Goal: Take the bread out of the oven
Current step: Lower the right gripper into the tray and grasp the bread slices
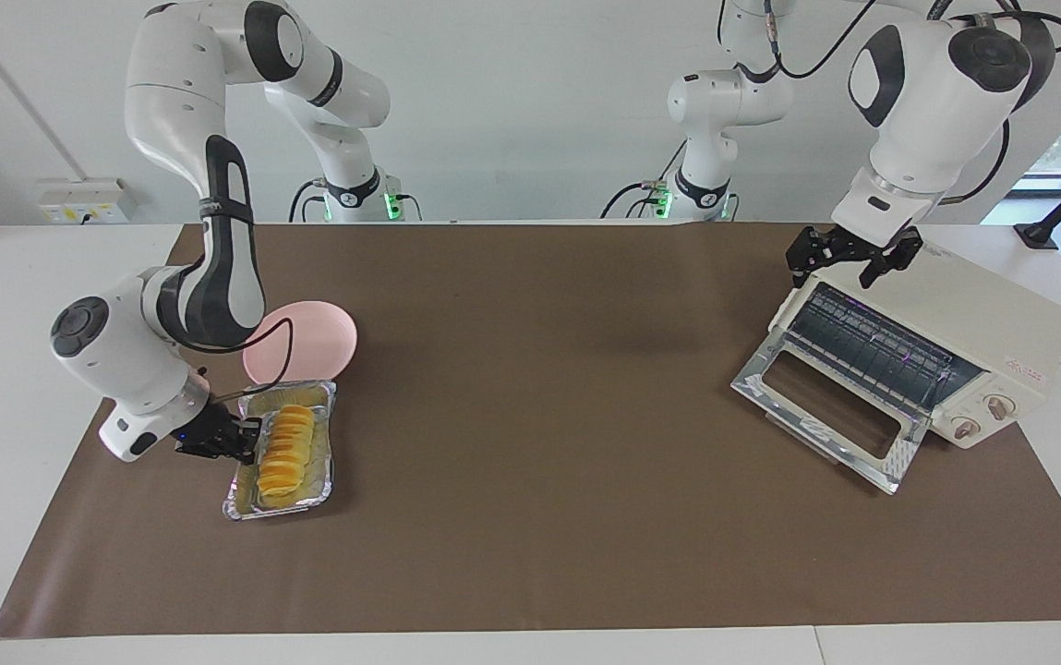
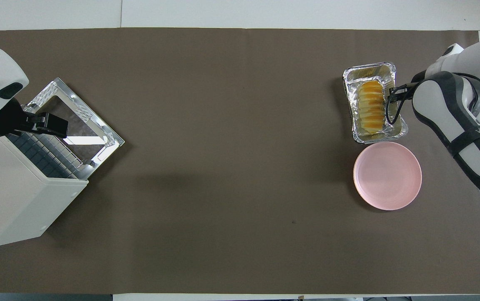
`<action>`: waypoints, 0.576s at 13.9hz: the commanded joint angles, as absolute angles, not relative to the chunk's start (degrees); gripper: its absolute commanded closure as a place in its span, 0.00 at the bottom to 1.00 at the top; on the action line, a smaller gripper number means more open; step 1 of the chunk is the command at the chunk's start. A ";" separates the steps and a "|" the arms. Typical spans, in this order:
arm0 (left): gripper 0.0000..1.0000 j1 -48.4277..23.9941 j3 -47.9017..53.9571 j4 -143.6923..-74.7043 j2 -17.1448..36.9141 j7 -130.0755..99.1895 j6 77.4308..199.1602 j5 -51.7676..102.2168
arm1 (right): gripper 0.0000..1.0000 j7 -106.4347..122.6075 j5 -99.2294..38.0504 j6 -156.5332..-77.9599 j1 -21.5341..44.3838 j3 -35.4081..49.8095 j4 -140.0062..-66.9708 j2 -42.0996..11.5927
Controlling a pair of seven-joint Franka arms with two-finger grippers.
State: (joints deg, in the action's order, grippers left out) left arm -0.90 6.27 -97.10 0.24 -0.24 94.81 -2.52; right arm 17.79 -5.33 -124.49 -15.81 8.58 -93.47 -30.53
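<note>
The bread (image 1: pixel 285 443), a row of yellow-orange slices, lies in a silver foil tray (image 1: pixel 276 503) on the brown mat toward the right arm's end, just farther from the robots than the pink plate (image 1: pixel 308 337). My right gripper (image 1: pixel 248 441) is shut on the tray's rim on the side toward its own end. In the overhead view the bread (image 2: pixel 371 109), tray (image 2: pixel 369 69) and right gripper (image 2: pixel 391 93) show the same. The cream oven (image 1: pixel 982 314) stands at the left arm's end, its door (image 1: pixel 825 416) folded down and its rack bare. My left gripper (image 1: pixel 842 266) waits open over the oven's top front edge.
The oven (image 2: pixel 14 196) and its lowered door (image 2: pixel 77 117) jut toward the mat's middle, with the left gripper (image 2: pixel 52 122) over the rack. The pink plate (image 2: pixel 387 175) holds nothing. Cables run behind the arms' bases.
</note>
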 commanded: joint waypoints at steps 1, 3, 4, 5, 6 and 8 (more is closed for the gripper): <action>0.00 0.09 6.59 -98.17 -1.49 0.53 94.84 -1.49 | 1.00 20.39 -6.33 -123.75 -17.40 9.40 -95.19 -28.92; 0.00 0.00 6.59 -98.09 -1.49 0.44 94.92 -1.49 | 1.00 20.48 -6.33 -123.14 -17.49 9.40 -95.80 -28.48; 0.00 0.00 6.59 -98.17 -1.49 0.44 94.83 -1.49 | 1.00 20.39 -6.33 -122.79 -17.49 9.40 -95.80 -28.48; 0.00 0.09 6.59 -98.09 -1.49 0.44 94.83 -1.49 | 1.00 20.39 -6.33 -122.44 -17.49 9.40 -95.80 -28.48; 0.00 0.09 6.59 -98.17 -1.49 0.44 94.83 -1.49 | 0.79 20.13 -6.33 -122.34 -17.40 9.40 -95.80 -28.39; 0.00 0.09 6.59 -98.09 -1.49 0.44 94.83 -1.49 | 0.14 19.34 -6.42 -121.21 -17.31 9.40 -95.80 -28.30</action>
